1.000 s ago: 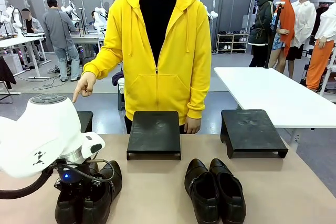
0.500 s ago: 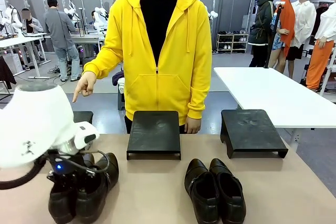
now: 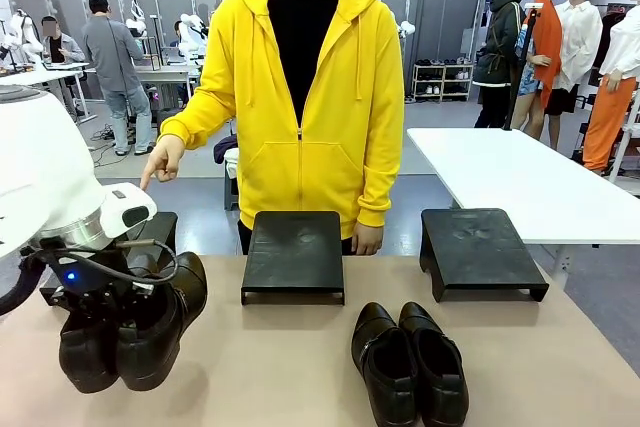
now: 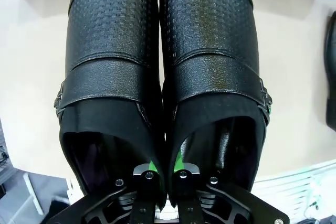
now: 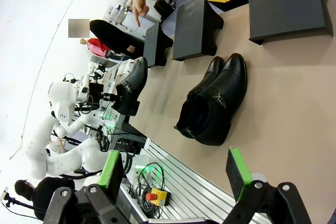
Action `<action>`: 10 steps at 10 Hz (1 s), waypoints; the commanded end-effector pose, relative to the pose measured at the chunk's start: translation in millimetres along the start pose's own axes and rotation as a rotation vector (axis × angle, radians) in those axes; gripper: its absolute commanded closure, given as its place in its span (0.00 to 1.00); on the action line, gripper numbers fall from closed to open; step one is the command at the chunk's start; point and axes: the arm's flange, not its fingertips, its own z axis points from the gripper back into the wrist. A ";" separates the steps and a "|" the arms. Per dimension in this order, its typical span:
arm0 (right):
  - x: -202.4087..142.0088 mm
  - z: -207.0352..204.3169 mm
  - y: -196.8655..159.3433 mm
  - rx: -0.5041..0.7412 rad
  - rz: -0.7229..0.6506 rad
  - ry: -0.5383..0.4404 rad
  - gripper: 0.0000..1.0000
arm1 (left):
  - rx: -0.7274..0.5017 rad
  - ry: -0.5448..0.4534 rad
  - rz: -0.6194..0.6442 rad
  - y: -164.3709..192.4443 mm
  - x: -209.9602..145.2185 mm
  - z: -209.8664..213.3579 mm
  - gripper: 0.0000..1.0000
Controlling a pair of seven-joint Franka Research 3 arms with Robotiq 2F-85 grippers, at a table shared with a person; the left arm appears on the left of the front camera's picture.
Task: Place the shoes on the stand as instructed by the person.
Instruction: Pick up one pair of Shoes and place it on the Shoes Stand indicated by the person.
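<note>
Over the table [image 3: 290, 367] at left, the left gripper [image 4: 165, 165] is clamped on the lifted shoes [image 3: 130, 337] by their adjoining inner walls

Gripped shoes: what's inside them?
One finger of the left end effector in each shoe, pinching the adjoining walls. Toe ends covered, unseen.
</note>
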 end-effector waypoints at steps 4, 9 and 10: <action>0.4 1.8 0.5 0.010 0.012 -0.003 0.00 | 0.000 0.006 0.010 1.0 1.0 -2.1 1.00; 0.4 1.8 0.5 0.010 0.012 -0.003 0.00 | 0.006 -0.200 -0.045 38.0 30.2 9.6 0.93; 0.4 1.8 0.5 0.010 0.012 -0.003 0.00 | 0.008 -0.235 -0.056 53.8 42.0 14.4 0.93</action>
